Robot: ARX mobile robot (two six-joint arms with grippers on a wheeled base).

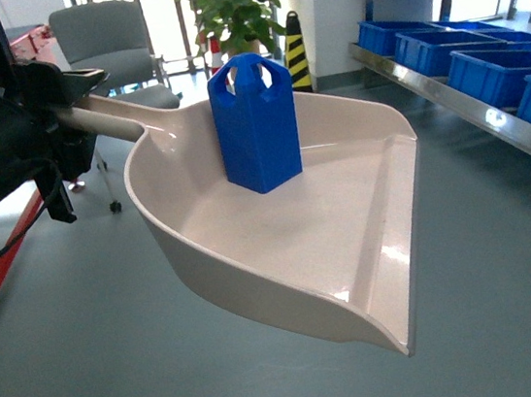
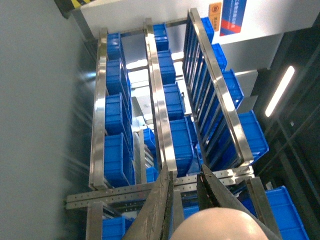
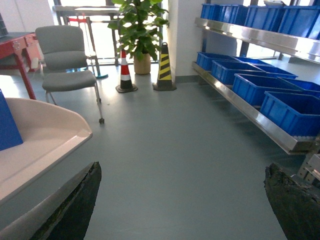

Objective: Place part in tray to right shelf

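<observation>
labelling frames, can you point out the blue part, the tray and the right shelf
part [image 1: 257, 131], head view, on its front face
tray [image 1: 389, 241], head view, on the flat front lip
right shelf [image 1: 459, 104], head view, on the steel front rail

No readable text, brand name or number appears in any view. In the left wrist view, a small orange label [image 2: 215, 10] and a blue-and-red sign [image 2: 233, 14] sit on a white panel at the far end of the stainless-steel shelf with blue plastic crates [image 2: 159, 100], but their lettering is too small and blurred to make out. The black-and-yellow striped cone [image 3: 164, 67] by the far wall carries only stripes.
</observation>
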